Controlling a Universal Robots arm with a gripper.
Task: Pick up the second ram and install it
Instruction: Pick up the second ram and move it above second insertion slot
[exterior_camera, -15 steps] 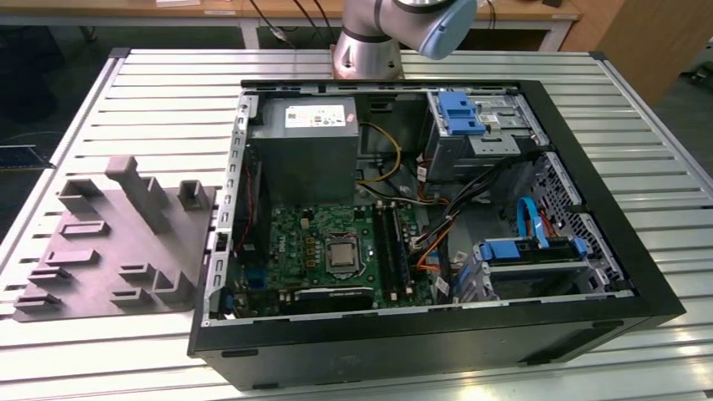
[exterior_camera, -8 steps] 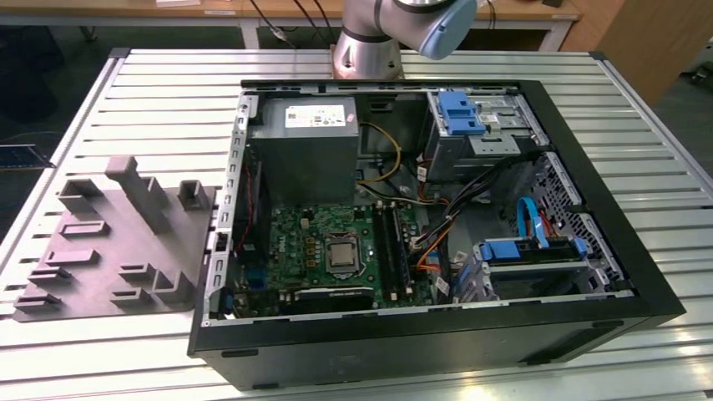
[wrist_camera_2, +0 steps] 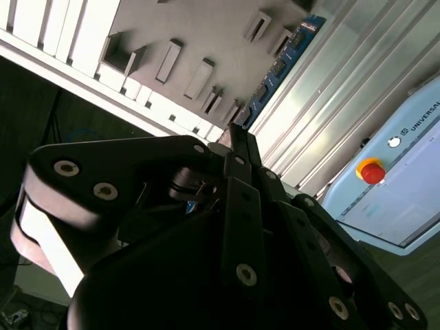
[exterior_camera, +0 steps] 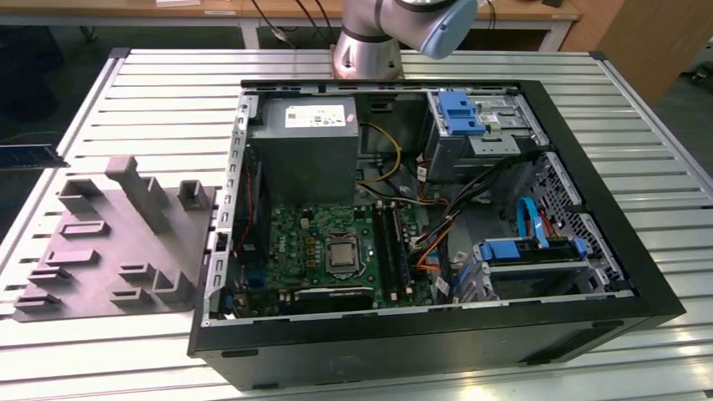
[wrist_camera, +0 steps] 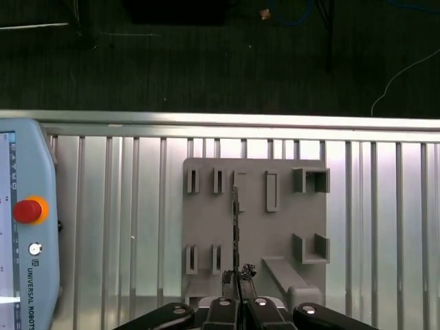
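Clenched on the second ram point(wrist_camera: 236, 227), the claw point(wrist_camera: 238, 278) has its two dark fingers pressed together on one end of the stick, which runs straight out from the fingertips. In the first wrist view the stick is seen edge-on as a thin dark line, lying over the middle of the grey moulded holder tray point(wrist_camera: 275, 234), between the tray's rows of small upright pockets. In the second wrist view the claw point(wrist_camera_2: 234, 137) grips the same stick point(wrist_camera_2: 282, 62), whose flat face shows a blue-green board with a row of dark chips. There it crosses the tray's edge point(wrist_camera_2: 172, 20) and the slatted metal table point(wrist_camera_2: 323, 89) beyond, and it looks to be held clear of both. A pale blue control pendant point(wrist_camera: 20, 240) with a red button point(wrist_camera: 29, 210) rests on the table point(wrist_camera: 103, 227) beside the tray. In the exterior view the tray point(exterior_camera: 112, 251) sits on the table point(exterior_camera: 167, 100) at the exterior view's left, just beside an open black computer case point(exterior_camera: 624, 276). Inside the case lies a green motherboard point(exterior_camera: 323, 242), with long black slot rails point(exterior_camera: 390, 238) next to the processor socket point(exterior_camera: 337, 251). The silver arm point(exterior_camera: 390, 33) rises behind the case.
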